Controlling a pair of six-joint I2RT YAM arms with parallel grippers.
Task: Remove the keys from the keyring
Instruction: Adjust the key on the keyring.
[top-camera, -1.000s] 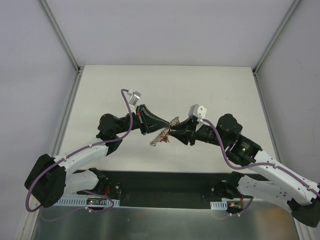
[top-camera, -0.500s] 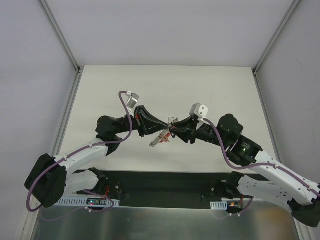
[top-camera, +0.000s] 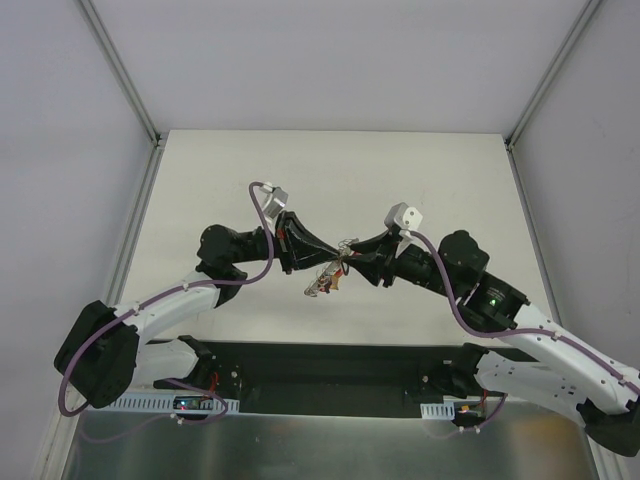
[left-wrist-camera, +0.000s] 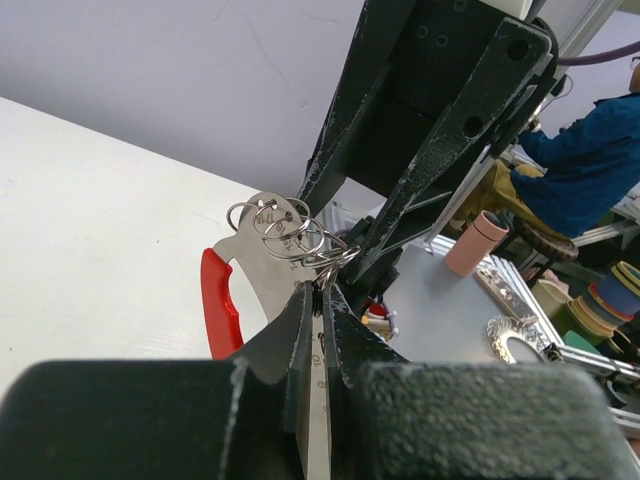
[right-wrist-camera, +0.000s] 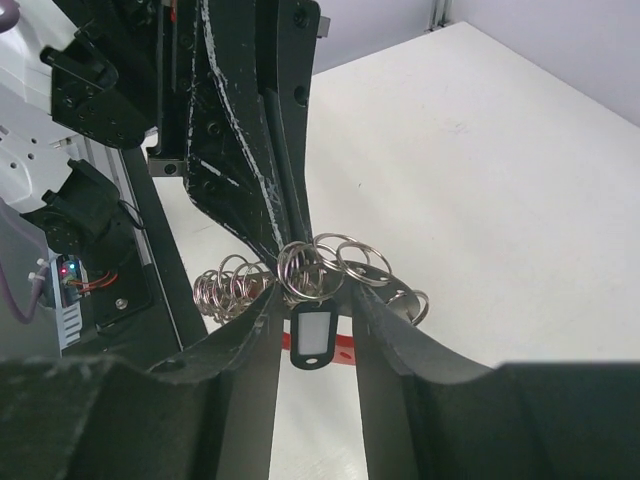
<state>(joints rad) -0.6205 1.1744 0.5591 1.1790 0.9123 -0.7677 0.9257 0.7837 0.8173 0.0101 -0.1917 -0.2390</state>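
Observation:
The keyring (right-wrist-camera: 322, 262) is a cluster of thin metal rings held in the air between both grippers. A black-framed pale tag (right-wrist-camera: 312, 338) hangs from it. A red plastic piece (left-wrist-camera: 218, 310) and a flat silvery plate hang there too. The keys (top-camera: 322, 283) dangle as a jagged bunch just below the fingertips. My left gripper (left-wrist-camera: 320, 290) is shut on a thin flat metal piece of the bunch, under the rings (left-wrist-camera: 290, 232). My right gripper (right-wrist-camera: 315, 300) is part open, with the ring cluster between its fingers. In the top view the left gripper (top-camera: 333, 261) and the right gripper (top-camera: 352, 262) meet tip to tip.
A wire coil (right-wrist-camera: 232, 285) hangs beside the rings. The white table (top-camera: 420, 180) has grey walls and metal posts at its sides. A black base strip (top-camera: 330, 365) runs along the near edge. A person and a pink cup show beyond the cell in the left wrist view.
The left arm has barely moved, and the two gripper tips are still together. The hanging bunch has moved slightly right and hangs more compactly.

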